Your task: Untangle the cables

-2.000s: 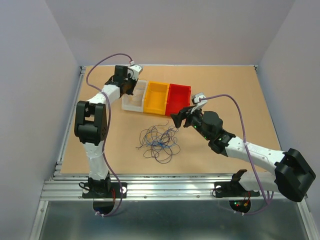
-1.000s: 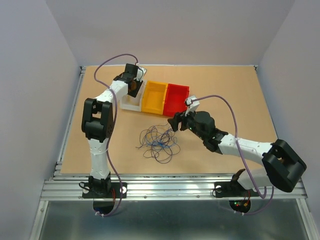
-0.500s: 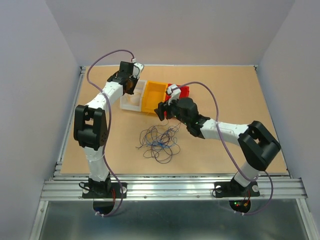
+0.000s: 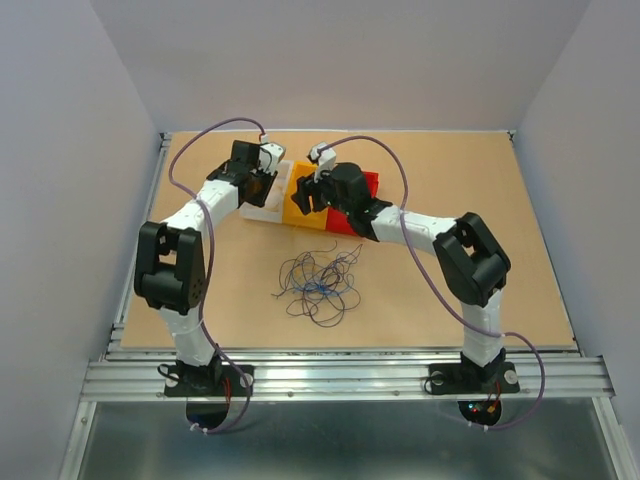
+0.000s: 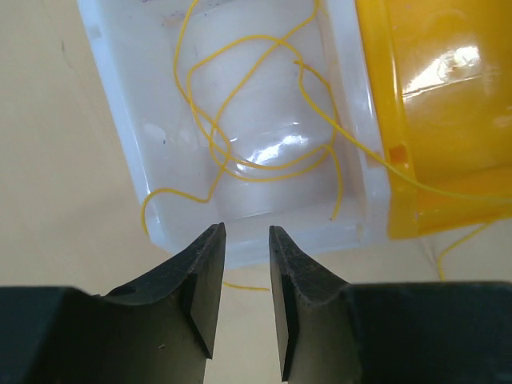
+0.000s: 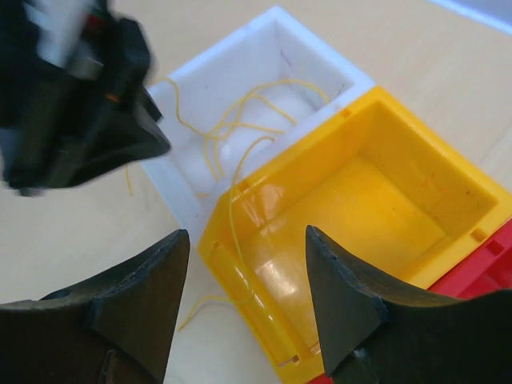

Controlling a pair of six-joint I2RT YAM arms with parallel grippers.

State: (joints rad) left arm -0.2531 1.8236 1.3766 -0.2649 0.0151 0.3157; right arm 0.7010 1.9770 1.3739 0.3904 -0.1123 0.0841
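1. Top external view: a loose tangle of blue and black cables is seen on the table, nearer than the bins and well apart from both grippers.
2. A yellow cable is coiled in the white bin, with one strand draped over the yellow bin to its right.
3. The left gripper is held over the white bin's wall, jaws narrowly parted, nothing gripped.
4. The right gripper is held above the yellow bin, jaws wide apart, nothing gripped.
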